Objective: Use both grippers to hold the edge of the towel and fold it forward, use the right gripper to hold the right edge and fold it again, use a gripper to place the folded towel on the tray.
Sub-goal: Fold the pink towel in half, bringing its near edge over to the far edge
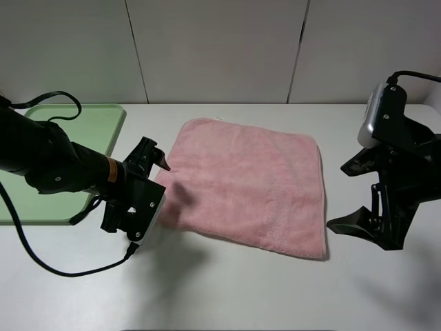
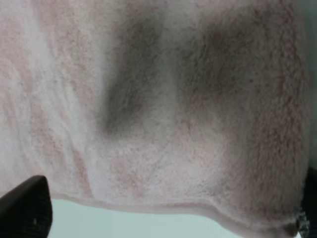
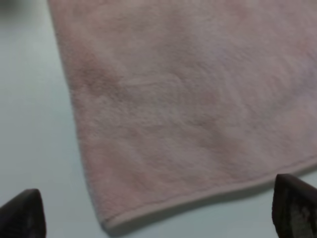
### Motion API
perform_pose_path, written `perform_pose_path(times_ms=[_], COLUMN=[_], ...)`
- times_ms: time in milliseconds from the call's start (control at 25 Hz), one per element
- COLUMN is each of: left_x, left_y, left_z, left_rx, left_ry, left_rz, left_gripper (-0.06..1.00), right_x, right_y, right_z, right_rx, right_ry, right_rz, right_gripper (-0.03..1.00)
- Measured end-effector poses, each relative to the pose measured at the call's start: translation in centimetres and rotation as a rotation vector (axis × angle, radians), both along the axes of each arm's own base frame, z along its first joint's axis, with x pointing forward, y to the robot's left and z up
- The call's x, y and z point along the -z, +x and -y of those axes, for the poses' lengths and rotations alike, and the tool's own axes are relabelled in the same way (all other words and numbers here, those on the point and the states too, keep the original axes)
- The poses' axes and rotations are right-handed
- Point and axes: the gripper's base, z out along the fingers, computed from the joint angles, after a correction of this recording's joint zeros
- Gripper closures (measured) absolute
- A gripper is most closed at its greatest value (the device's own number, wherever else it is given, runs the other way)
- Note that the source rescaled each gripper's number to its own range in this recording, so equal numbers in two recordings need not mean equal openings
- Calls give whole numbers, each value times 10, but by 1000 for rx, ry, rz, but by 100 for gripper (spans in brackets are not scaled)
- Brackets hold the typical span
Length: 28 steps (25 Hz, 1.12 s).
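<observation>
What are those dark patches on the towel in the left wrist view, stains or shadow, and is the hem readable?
Left wrist view: soft focus; the patches on the towel look like shadow, probably from the left gripper; hem readable. Right wrist view: evenly lit, slightly blurred, hem clear. High view: sharp, a matching shadow on the towel's left side.

A white table [image 1: 227, 296] filled the near and middle ground, its matte top smooth and evenly lit. Beyond its far edge stood a wall [image 1: 213, 48] of pale grey panels, split by two thin dark seams [image 1: 136, 52], one left of centre, one right. Soft, blurred shadows [image 1: 172, 258] lay on the near tabletop.
</observation>
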Motion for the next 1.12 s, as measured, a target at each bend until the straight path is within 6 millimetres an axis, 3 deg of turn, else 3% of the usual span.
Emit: perform_pose_path(times_ms=[360, 680, 1120], left_x=[0, 0, 0], left_y=[0, 0, 0], left_z=[0, 0, 0], left_rx=[0, 0, -2], left_ry=[0, 0, -1], left_rz=[0, 0, 0], left_gripper=[-4, -4, -4], right_x=[39, 73, 97], right_y=[12, 16, 19], right_z=[-31, -32, -31], right_rx=[-80, -67, -48], right_ry=[-76, -120, -164], right_rz=[-62, -196, -263], right_gripper=[-3, -3, -3])
